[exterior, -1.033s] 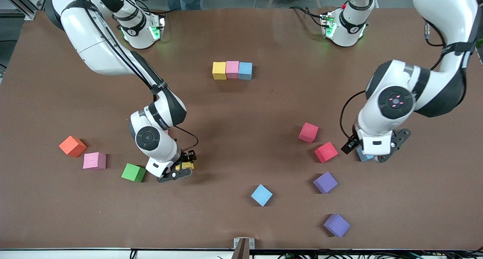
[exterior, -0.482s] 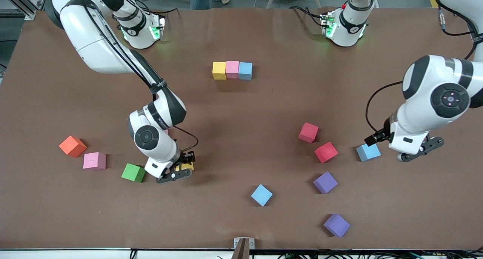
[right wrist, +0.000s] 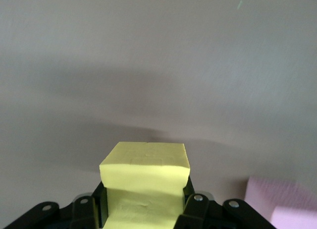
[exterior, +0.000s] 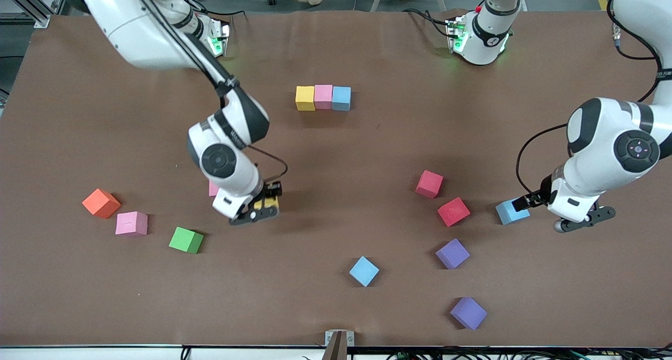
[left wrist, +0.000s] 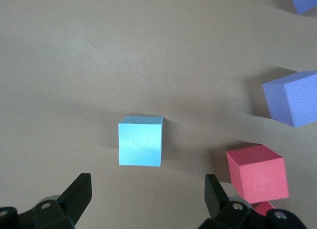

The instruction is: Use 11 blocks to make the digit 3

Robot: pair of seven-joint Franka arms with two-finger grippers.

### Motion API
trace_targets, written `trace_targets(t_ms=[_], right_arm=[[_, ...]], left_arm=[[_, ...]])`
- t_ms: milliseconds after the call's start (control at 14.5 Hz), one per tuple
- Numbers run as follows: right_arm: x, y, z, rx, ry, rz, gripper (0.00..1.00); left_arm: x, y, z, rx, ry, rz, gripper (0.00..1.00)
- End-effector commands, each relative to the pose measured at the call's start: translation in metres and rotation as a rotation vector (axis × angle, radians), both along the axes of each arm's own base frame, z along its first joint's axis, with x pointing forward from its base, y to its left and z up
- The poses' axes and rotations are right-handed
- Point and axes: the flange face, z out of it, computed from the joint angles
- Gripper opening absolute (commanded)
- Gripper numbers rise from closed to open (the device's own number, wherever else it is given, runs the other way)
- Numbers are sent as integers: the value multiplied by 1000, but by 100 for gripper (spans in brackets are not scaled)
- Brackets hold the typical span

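My right gripper [exterior: 261,209] is shut on a yellow block [exterior: 271,203], lifted over bare table beside a half-hidden pink block [exterior: 212,188]. The right wrist view shows that yellow block [right wrist: 146,179] clamped between the fingers and the pink block [right wrist: 282,201] below. A row of yellow [exterior: 305,98], pink [exterior: 323,96] and light blue [exterior: 341,98] blocks lies near the bases. My left gripper [exterior: 580,221] hangs open just past a light blue block [exterior: 512,212], toward the left arm's end. In the left wrist view that block [left wrist: 140,141] lies ahead of the left gripper [left wrist: 147,192], outside the fingers.
Loose on the table are two red blocks [exterior: 429,184] [exterior: 453,211], two purple blocks [exterior: 452,253] [exterior: 468,313], a light blue block [exterior: 364,271], a green block [exterior: 186,240] and a pink block [exterior: 130,223]. An orange cube [exterior: 101,203] lies near the right arm's end.
My right gripper closed on the yellow block and rose with it, moving toward the row. My left gripper swung off the light blue block toward the left arm's end, leaving it on the table.
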Motion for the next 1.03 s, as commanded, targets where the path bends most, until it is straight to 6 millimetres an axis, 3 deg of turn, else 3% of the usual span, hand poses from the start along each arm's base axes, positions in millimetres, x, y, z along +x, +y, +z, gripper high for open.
trace_targets(t_ms=[0, 207, 482, 826, 964], right_arm=[[-62, 14, 15, -36, 7, -31, 43], [-99, 29, 8, -40, 15, -67, 43], [-134, 20, -3, 28, 28, -138, 43], [-169, 35, -11, 44, 11, -269, 43], [-183, 40, -18, 40, 15, -267, 43]], left_arm=[[4, 6, -34, -32, 0, -15, 100], [2, 14, -74, -11, 43, -20, 100], [-2, 25, -106, 22, 79, -34, 100], [-1, 30, -124, 6, 72, -6, 100], [0, 28, -123, 5, 68, -5, 85]])
